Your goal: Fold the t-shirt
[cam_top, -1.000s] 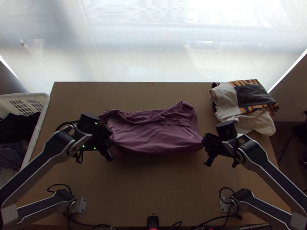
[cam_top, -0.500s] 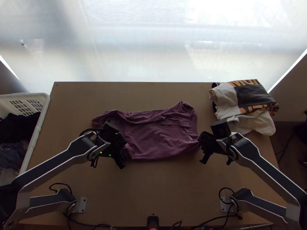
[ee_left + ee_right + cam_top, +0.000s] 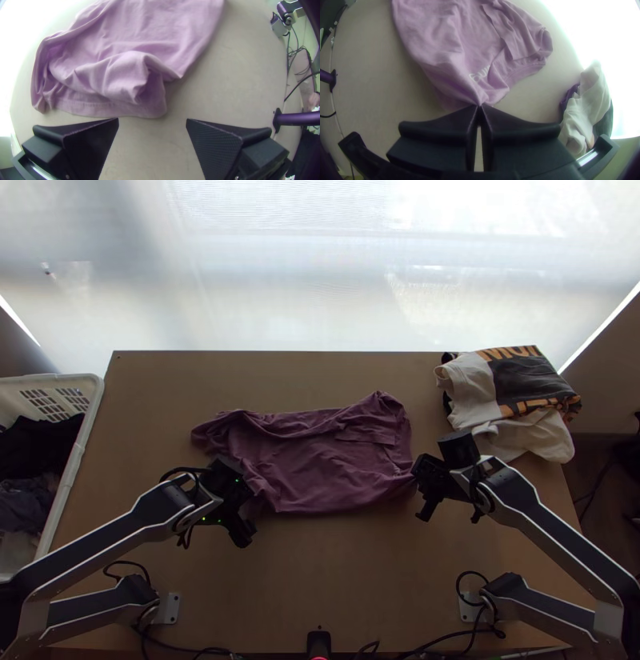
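The purple t-shirt (image 3: 320, 456) lies wrinkled and partly folded across the middle of the table, its left end loosely bunched. My left gripper (image 3: 248, 536) is at its near left edge; in the left wrist view my left gripper (image 3: 152, 121) stands open, with bare table between its fingers and the shirt's rumpled end (image 3: 110, 80) just beyond them. My right gripper (image 3: 418, 488) is at the shirt's near right corner. In the right wrist view my right gripper (image 3: 480, 107) is shut on that corner, and creases in the shirt (image 3: 453, 60) run into the fingertips.
A cream and dark printed garment (image 3: 528, 396) lies in a pile at the table's far right. A white basket (image 3: 78, 456) with dark clothes stands beside the left edge. Bare tabletop (image 3: 320, 580) shows on the near side of the shirt.
My left gripper has let go of the shirt and stands nearer the table's front edge. The shirt's near left part has slackened. My right gripper has shifted slightly left, still holding its corner.
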